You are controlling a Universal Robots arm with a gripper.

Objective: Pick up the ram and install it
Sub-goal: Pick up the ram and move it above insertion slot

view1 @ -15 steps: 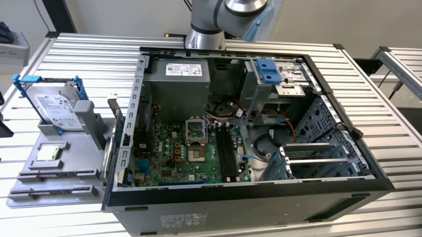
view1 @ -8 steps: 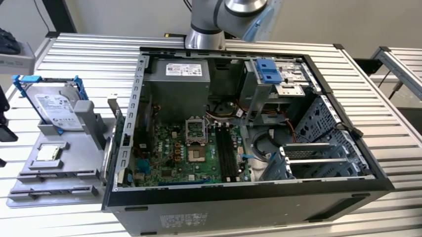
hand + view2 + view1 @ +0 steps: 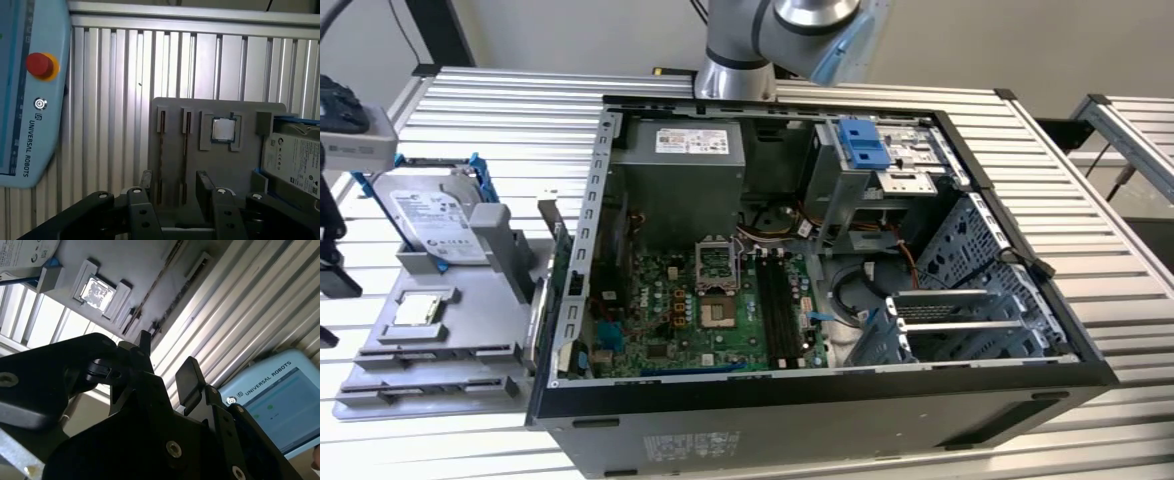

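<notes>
1. The claw (image 3: pixel 174 186) is hovering spread over the gray holder (image 3: pixel 235 165), gripping nothing.
2. The ram (image 3: pixel 185 150) is standing edge-up in a holder slot, not yet lifted.
3. The motherboard's black slots (image 3: pixel 775 300) are seemingly sitting unfilled; installation remains.

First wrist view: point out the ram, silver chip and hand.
ram (image 3: pixel 185 150), first wrist view, upturned long edge
silver chip (image 3: pixel 222 129), first wrist view, its centre
hand (image 3: pixel 173 176), first wrist view, between fingertips

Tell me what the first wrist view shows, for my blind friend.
The robot's open fingers hover over a grey holder with two thin ram sticks standing in its slots. A square silver chip and a hard drive sit beside them.
</notes>
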